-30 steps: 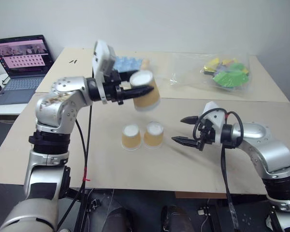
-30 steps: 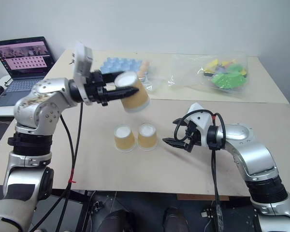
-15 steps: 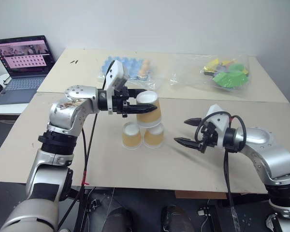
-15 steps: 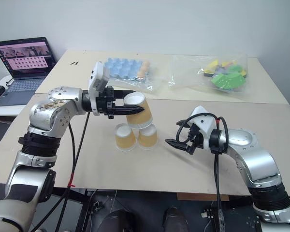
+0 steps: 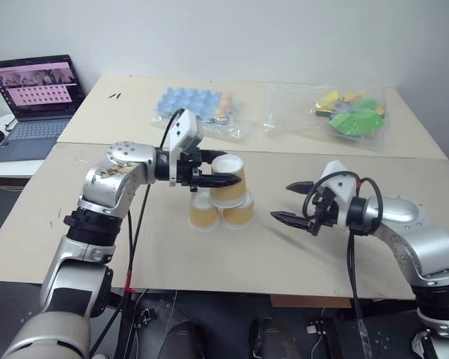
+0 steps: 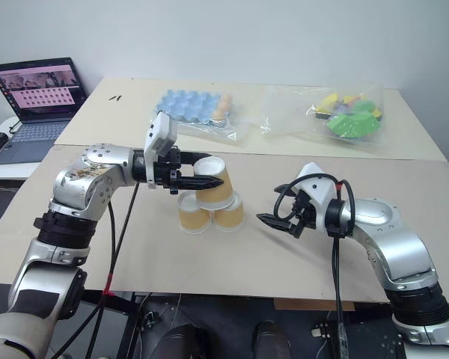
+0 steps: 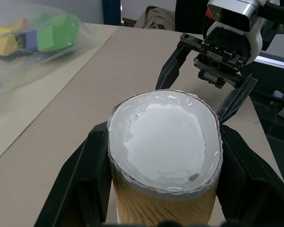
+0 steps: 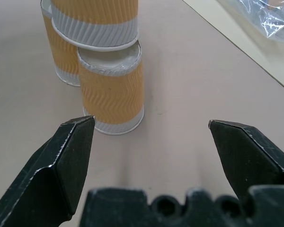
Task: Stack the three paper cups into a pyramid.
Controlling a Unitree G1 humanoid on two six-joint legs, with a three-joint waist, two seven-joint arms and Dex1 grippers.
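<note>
three ribbed tan-orange paper cups, upside down, white bases up. two cups (image 5: pixel 221 212) stood touching on the table (image 5: pixel 75 224). the third cup (image 5: pixel 227 179) was clamped in the left gripper (image 5: pixel 218 180) on top of them. the right gripper (image 5: pixel 287 202) was spread open just beside the stack.

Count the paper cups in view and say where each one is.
3. Two stand upside down, side by side on the table: left base cup and right base cup. The top cup, held in the left gripper, sits over them. None appears hidden.
</note>
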